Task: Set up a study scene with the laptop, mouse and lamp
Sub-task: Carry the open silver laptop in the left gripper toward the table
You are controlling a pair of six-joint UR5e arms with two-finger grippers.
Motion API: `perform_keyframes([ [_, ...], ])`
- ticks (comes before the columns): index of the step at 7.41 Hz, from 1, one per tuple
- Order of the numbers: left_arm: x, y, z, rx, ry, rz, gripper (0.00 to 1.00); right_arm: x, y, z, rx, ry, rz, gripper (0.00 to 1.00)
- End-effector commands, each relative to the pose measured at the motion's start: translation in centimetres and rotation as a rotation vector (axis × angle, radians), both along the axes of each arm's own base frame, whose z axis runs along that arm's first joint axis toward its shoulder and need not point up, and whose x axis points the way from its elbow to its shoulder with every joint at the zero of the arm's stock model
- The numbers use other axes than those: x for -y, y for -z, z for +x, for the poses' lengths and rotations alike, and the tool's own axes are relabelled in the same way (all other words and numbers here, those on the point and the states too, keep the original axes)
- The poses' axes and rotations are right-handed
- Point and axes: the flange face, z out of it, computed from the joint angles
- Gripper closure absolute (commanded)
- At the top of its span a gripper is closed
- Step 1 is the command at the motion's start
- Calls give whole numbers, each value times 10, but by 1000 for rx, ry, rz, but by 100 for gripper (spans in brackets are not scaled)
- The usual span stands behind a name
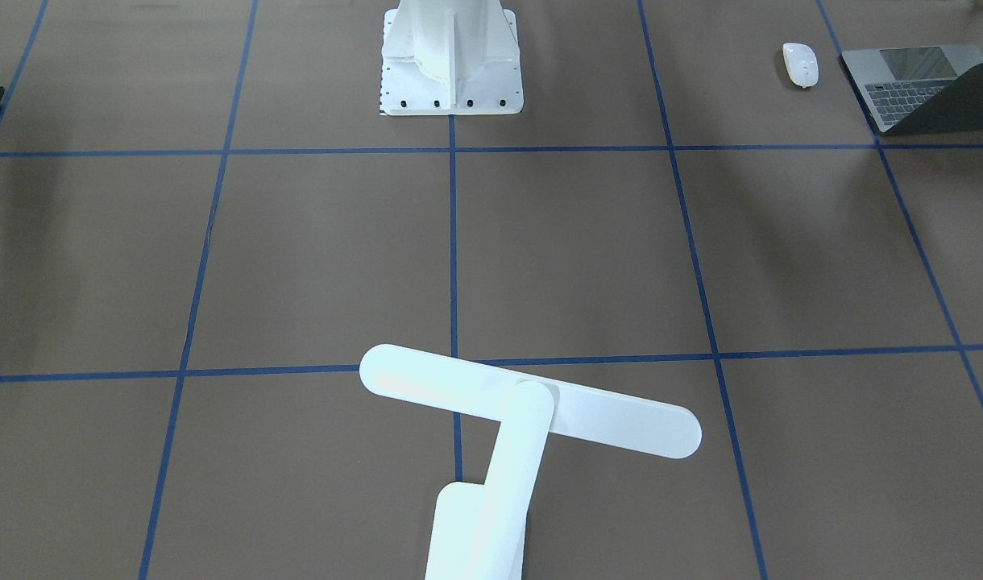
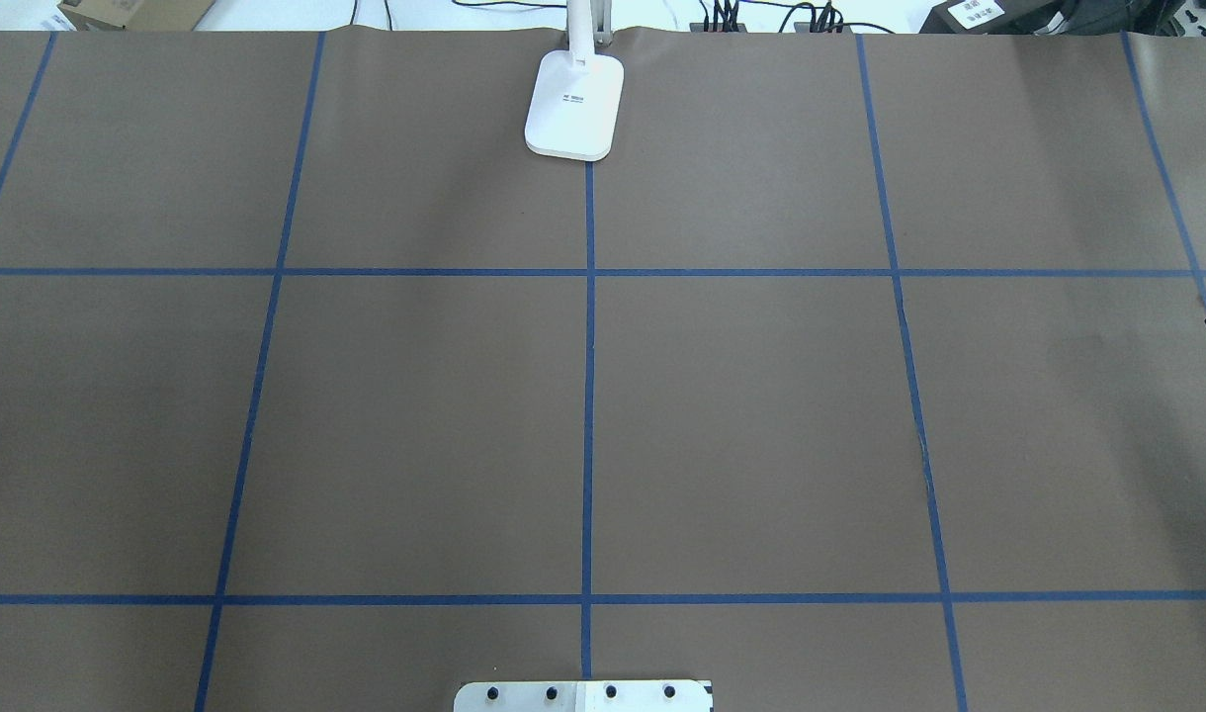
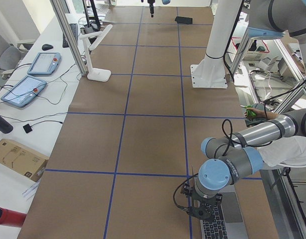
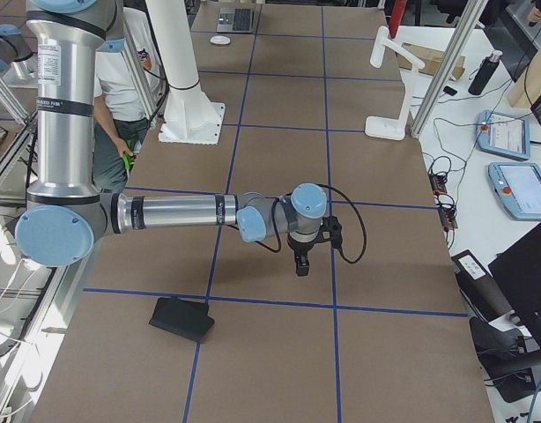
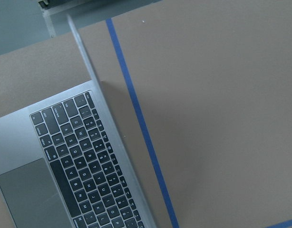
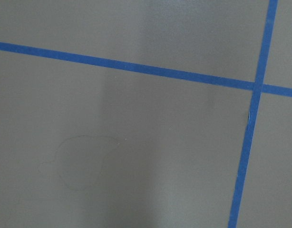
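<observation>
The space-grey laptop (image 1: 927, 84) lies open at the table's end on my left. Its keys and trackpad fill the lower left of the left wrist view (image 5: 84, 161). The white mouse (image 1: 800, 64) lies on the table beside it. The white lamp (image 1: 532, 411) stands at the far middle edge, with its base in the overhead view (image 2: 575, 104). My left gripper (image 3: 203, 214) hangs over the laptop's (image 3: 225, 224) hinge edge; I cannot tell whether it is open or shut. My right gripper (image 4: 300, 267) points down just above bare table; I cannot tell its state either.
A black mouse pad (image 4: 182, 317) lies on the table's right end, near the right gripper. The white ribbed pedestal (image 1: 451, 56) stands at the robot's side. An operator (image 4: 121, 115) sits behind the robot. Blue tape lines grid the brown table (image 2: 761, 415).
</observation>
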Motion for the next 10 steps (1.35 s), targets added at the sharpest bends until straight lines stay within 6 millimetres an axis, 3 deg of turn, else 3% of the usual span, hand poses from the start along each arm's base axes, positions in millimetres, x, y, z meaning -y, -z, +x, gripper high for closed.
perform_keyframes([
  [1,-5,-12,1,-2,19,-31,33,-1,2,0,3,2,4,1],
  [2,-3,-10,1,0,67,-72,63,-1,3,0,3,1,5,1],
  [3,3,-3,-1,6,86,-73,99,-1,3,0,3,1,5,1],
  [5,9,6,-3,9,88,-61,100,-1,3,0,3,1,5,1],
  [6,27,20,-9,9,89,-46,100,0,4,0,5,1,6,1],
  [8,109,66,-33,0,84,-33,100,1,8,-1,6,-3,12,1],
  [9,155,102,-46,5,81,-9,100,4,11,-1,6,-3,18,1],
  [10,190,134,-44,-41,80,53,100,5,12,-1,5,-3,21,1],
])
